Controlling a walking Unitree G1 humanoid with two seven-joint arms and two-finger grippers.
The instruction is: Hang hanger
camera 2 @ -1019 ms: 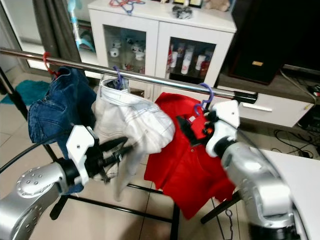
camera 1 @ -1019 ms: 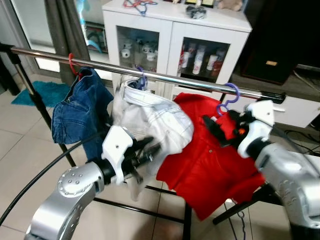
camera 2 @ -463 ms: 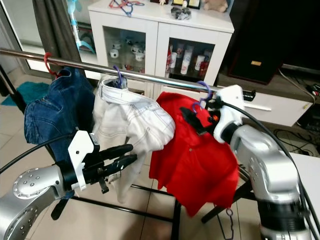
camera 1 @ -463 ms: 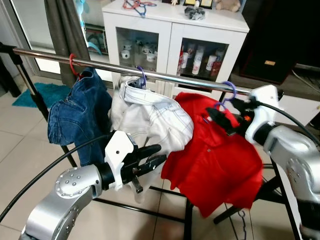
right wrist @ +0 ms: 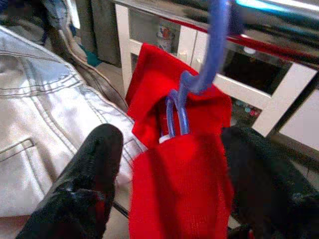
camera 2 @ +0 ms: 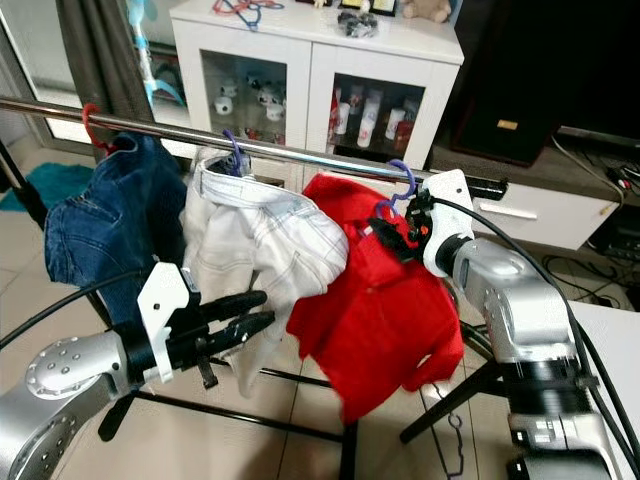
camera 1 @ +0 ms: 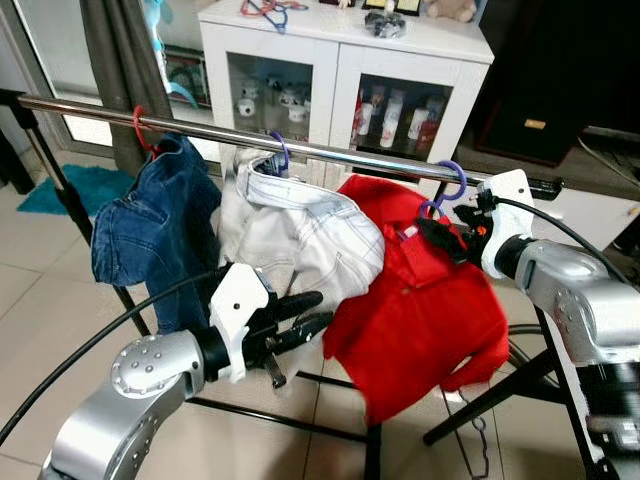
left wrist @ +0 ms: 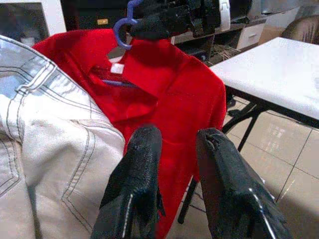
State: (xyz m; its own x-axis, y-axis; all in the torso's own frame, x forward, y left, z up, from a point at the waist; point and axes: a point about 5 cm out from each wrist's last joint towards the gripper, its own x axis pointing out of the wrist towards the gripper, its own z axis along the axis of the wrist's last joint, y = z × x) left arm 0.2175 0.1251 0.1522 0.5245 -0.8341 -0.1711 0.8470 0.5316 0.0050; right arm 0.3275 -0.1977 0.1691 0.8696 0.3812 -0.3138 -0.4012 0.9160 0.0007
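A purple hanger's hook sits over the steel rail, with a red shirt hanging from it and blurred at its lower edge. My right gripper is at the shirt's collar just under the hook. In the right wrist view its fingers stand wide apart on either side of the hanger's neck and the collar. My left gripper is low in front of the white jeans, open, with nothing between its fingers.
Blue jeans on a red hook and the white jeans on a purple hook hang further left on the rail. A white glass-door cabinet stands behind. The rack's black legs cross below. A white table lies to my right.
My right gripper moved a little on the level, with the hanger's hook already over the rail. The red shirt swung leftward beneath it. My left gripper's fingers spread slightly.
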